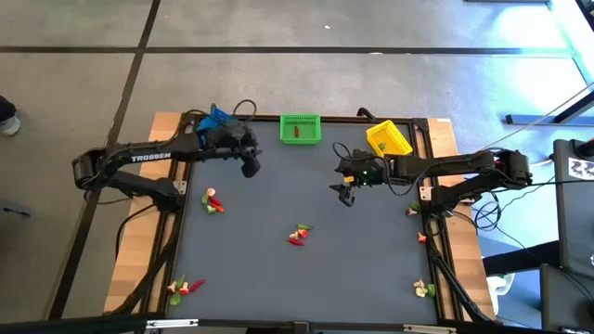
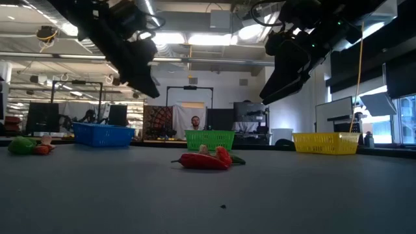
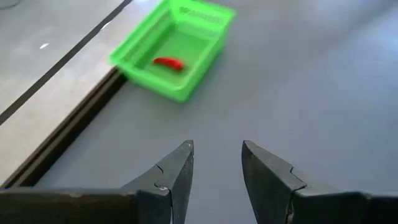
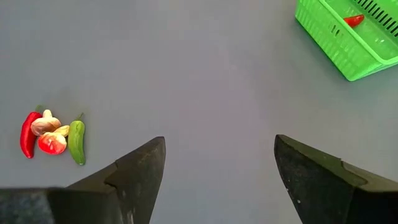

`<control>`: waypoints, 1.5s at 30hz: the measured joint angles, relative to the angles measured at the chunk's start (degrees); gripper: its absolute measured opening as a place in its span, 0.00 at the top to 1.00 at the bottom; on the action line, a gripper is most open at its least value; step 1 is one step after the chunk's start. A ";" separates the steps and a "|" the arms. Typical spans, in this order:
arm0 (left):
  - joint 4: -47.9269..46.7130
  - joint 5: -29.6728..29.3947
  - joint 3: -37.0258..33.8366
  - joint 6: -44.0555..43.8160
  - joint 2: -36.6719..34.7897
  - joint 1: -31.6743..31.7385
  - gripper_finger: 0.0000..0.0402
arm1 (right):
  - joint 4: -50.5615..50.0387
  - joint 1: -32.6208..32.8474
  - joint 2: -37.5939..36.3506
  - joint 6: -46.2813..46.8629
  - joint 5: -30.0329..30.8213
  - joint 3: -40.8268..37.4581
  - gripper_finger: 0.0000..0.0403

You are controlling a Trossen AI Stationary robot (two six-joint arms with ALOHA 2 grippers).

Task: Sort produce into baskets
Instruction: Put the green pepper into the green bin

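One red piece (image 3: 167, 63) lies in green basket (image 3: 149, 76), beyond open left fingers (image 3: 180, 171).

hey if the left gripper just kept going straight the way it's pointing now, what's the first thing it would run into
Most likely the green basket, which holds a red piece. The left gripper is open and empty, with only bare mat between it and the basket, though the basket sits slightly off its line, so it might pass beside it.

**Bright plastic on a dark grey mat**

The table (image 1: 278, 278) is dark grey with pale wood edges. At the frame's top sit a blue basket (image 1: 213, 121), a green basket (image 1: 301, 129) holding a red piece (image 1: 295, 132), and a yellow basket (image 1: 389, 138). Scattered produce (image 1: 298, 235) is red, green and whitish.
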 joint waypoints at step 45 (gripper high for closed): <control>4.68 -0.05 -0.02 -1.72 0.00 -12.91 0.67 | 37.87 19.98 34.54 6.49 5.96 0.15 0.27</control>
